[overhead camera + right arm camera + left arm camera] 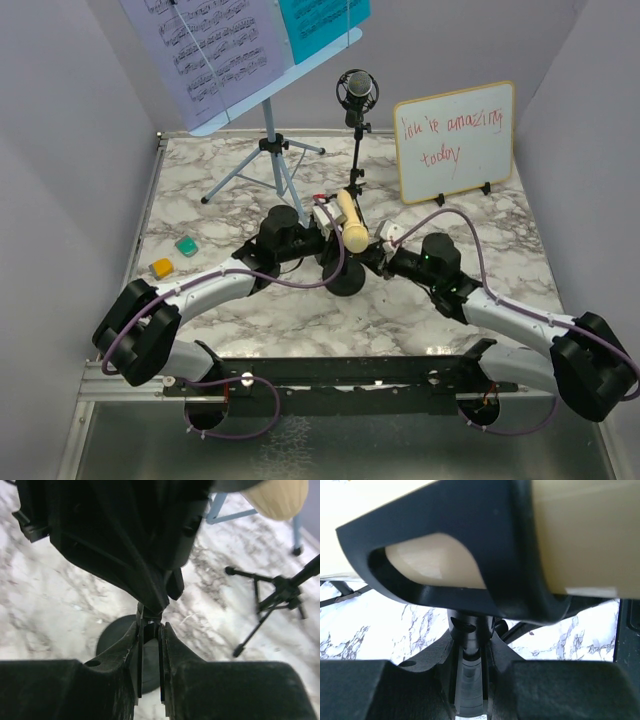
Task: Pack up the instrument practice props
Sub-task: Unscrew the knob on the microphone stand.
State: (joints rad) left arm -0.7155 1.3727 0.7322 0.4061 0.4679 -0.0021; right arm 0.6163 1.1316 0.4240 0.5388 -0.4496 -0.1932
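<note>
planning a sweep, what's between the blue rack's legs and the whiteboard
The black studio microphone stands upright in that stretch, nearer the whiteboard; the top view shows it.

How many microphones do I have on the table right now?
2. The black studio microphone stands on its tripod at the back, beside the whiteboard. The cream handheld microphone sits on its pole in front of it, at centre. None looks hidden.

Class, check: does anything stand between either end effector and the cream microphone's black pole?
Nothing visible does. Both the left end effector and the right end effector are closed on the pole, left just under the clip, right above the round base.
</note>
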